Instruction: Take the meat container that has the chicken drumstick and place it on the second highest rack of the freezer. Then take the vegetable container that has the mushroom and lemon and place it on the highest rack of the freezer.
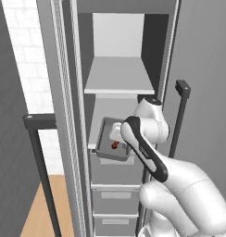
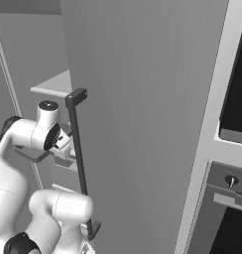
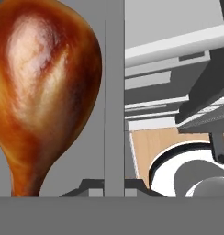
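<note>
Gripper [image 1: 120,139] clamped narrow on the right wall of the meat container [image 1: 105,144], chicken drumstick [image 3: 42,92] lying in it right next to the fingers. Just beyond is the freezer [image 1: 119,41], second highest rack level with the tray, highest rack [image 1: 119,76] above. Best done by keeping the tray level, sliding it fully onto the rack before letting go.

We see a white tiled wall [image 1: 29,60] left of the open cabinet, a wooden floor [image 1: 43,210] below it, a black-glass wall oven [image 2: 237,84] at far right, a keyed grey panel [image 2: 231,182] beneath it.
</note>
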Controlling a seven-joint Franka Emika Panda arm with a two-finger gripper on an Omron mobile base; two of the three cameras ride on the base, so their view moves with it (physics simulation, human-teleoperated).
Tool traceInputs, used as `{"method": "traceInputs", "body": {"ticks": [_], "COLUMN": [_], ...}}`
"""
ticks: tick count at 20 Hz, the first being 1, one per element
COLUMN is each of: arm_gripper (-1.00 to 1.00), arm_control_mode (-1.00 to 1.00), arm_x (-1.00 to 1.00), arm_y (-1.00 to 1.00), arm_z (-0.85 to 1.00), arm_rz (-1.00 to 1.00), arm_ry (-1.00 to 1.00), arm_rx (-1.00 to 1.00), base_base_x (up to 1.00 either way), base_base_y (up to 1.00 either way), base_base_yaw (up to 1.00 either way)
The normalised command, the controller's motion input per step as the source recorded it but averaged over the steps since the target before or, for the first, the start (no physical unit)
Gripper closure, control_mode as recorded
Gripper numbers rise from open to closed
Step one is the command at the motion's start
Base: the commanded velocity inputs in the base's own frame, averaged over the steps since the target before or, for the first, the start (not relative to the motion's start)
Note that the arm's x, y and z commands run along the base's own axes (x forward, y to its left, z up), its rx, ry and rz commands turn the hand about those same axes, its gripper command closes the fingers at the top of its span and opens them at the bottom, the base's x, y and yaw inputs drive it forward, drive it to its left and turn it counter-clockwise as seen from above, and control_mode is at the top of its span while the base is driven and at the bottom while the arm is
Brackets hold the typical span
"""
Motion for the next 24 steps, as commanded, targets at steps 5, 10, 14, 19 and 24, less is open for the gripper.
{"method": "traceInputs", "body": {"ticks": [5, 10, 14, 19, 24], "arm_gripper": [1.00, 1.00, 1.00, 1.00, 1.00], "arm_control_mode": [-1.00, -1.00, -1.00, -1.00, -1.00], "arm_x": [0.43, 0.69, 0.56, 0.42, 0.39], "arm_y": [0.00, -0.01, -0.01, 0.00, -0.07], "arm_z": [0.04, -0.20, -0.42, -0.40, 0.00], "arm_rz": [-0.05, -0.07, -0.05, -0.02, 0.00], "arm_ry": [0.04, 0.08, 0.00, 0.00, 0.00], "arm_rx": [0.00, 0.00, -0.07, -0.14, 0.00], "base_base_x": [0.00, 0.00, 0.00, 0.00, 0.00], "base_base_y": [0.00, 0.00, 0.00, 0.00, 0.00], "base_base_yaw": [0.00, 0.00, 0.00, 0.00, 0.00]}}
